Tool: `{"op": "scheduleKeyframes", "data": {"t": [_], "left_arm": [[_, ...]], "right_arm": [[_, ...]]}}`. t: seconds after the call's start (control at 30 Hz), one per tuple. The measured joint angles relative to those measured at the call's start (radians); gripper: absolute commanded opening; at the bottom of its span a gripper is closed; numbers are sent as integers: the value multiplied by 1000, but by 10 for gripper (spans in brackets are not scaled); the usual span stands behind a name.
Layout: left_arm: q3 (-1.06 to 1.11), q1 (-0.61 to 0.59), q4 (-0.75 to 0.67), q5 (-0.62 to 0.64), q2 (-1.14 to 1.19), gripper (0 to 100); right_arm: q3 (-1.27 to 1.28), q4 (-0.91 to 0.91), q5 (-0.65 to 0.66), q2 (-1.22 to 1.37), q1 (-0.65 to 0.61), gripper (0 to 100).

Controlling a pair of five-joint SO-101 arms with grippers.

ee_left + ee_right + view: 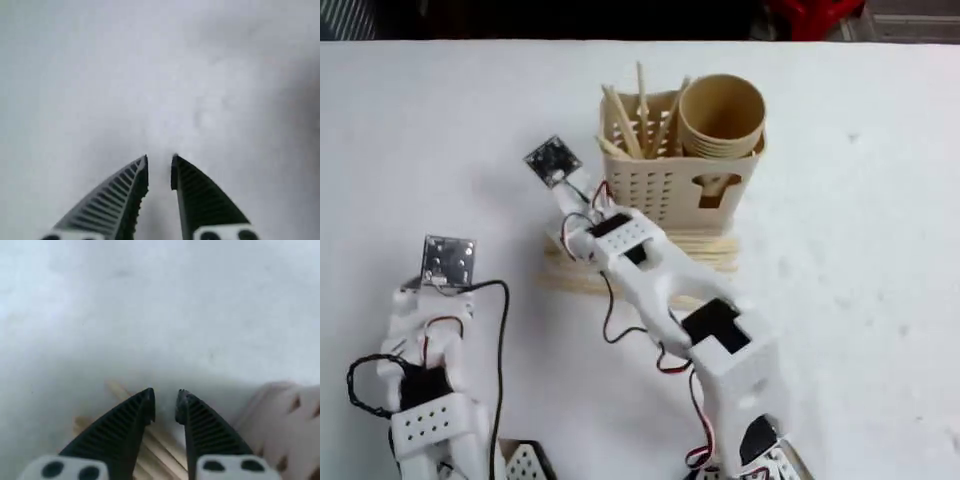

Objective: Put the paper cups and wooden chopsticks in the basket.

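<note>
The cream basket (pixel 670 190) stands at the back middle of the table. It holds stacked paper cups (pixel 722 115) and several upright wooden chopsticks (pixel 638 120). More chopsticks (pixel 715 250) lie flat in a pile on the table in front of it. My right gripper (pixel 165 399) hovers low over that pile of chopsticks (pixel 116 388), its fingers a narrow gap apart with nothing between them, and the basket (pixel 285 420) is close beside it. My left gripper (pixel 159 159) is above bare white table, slightly open and holding nothing.
The left arm (pixel 430 380) sits at the front left, well away from the basket. The right arm (pixel 720 350) stretches from the front middle toward the basket. White tabletop (pixel 860 300) spreads to both sides.
</note>
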Motion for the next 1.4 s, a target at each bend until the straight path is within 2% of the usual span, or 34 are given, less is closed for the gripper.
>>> {"op": "scheduleKeyframes", "data": {"t": [0.3, 0.43, 0.63, 0.9, 1.13, 1.33, 1.4], "left_arm": [[0, 0, 0, 0, 0, 94], [0, 0, 0, 0, 0, 94], [0, 2, 0, 0, 0, 94], [0, 2, 0, 0, 0, 94], [0, 34, 0, 0, 0, 94], [0, 52, 0, 0, 0, 94], [0, 58, 0, 0, 0, 94]], "right_arm": [[-29, 419, 0, -81, 3, 86], [-12, 551, 3, -123, 5, 42], [127, 543, 3, -264, 6, 39], [400, 525, 14, -681, 17, 39], [471, 635, 241, -916, 41, 45], [480, 591, 463, -833, 94, 211], [465, 559, 522, -766, 100, 213]]}}
